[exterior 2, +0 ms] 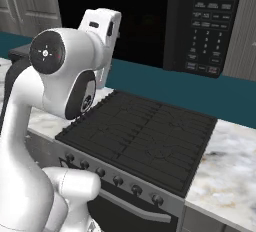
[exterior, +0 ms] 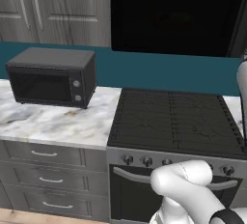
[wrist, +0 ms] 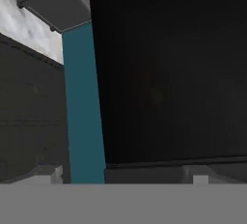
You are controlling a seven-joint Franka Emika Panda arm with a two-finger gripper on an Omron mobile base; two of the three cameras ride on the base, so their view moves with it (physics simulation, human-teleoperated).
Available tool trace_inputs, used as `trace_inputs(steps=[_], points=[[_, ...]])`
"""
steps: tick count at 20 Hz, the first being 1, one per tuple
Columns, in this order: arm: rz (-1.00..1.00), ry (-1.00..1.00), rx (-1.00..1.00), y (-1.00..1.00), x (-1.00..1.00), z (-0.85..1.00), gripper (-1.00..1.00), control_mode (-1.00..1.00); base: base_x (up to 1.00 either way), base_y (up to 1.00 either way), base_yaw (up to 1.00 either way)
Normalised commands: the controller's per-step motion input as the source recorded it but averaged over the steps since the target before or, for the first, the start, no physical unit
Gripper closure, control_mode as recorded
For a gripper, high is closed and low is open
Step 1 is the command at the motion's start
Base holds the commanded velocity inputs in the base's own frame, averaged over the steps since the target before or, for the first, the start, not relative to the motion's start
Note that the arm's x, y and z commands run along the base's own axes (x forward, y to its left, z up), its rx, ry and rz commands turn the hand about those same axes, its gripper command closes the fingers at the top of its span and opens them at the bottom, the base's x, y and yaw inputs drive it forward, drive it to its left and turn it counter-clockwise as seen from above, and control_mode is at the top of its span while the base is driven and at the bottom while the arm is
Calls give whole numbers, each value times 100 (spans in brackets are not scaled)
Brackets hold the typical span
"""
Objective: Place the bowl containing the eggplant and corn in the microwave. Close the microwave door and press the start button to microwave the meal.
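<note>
The microwave point(exterior: 173, 15) hangs above the stovetop point(exterior: 176, 119) as a large glossy black block. Its button panel point(exterior 2: 207, 26) is on the right. A faint red patch point(exterior 2: 145, 21) glows deep in its dark front, dimly matching the bowl point(wrist: 141, 76). The eggplant and corn are too dim to make out. The microwave door is shut. My white hand point(exterior 2: 100, 36) is raised before the microwave's left half. In the hand view my gripper point(wrist: 123, 177) faces the black front, open, with nothing between its wide-set tips.
A small dark grey box with two round knobs point(exterior: 50, 78) stands on the marble counter point(exterior: 58, 121) left of the stove. A teal backsplash point(exterior: 169, 71) runs behind. Grey cabinets point(exterior: 53, 8) hang at the upper left. More marble counter point(exterior 2: 225, 171) lies right of the stove.
</note>
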Motion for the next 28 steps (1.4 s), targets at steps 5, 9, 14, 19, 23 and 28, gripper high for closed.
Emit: trace_inputs(steps=[5, 9, 14, 19, 23, 28], points=[[23, -2, 8, -55, -57, -16, -100, -100, 0, 0, 0], [15, 0, 10, -81, -15, -2, -100, -100, 0, 0, 0], [3, -1, 3, -55, 0, -14, 100, -100, 0, 0, 0], [2, -6, 0, -1, 5, -38, 100, -100, 0, 0, 0], [6, -4, 0, 0, 13, -20, 100, -100, 0, 0, 0], [1, 0, 0, 0, 41, -4, 100, -100, 0, 0, 0]])
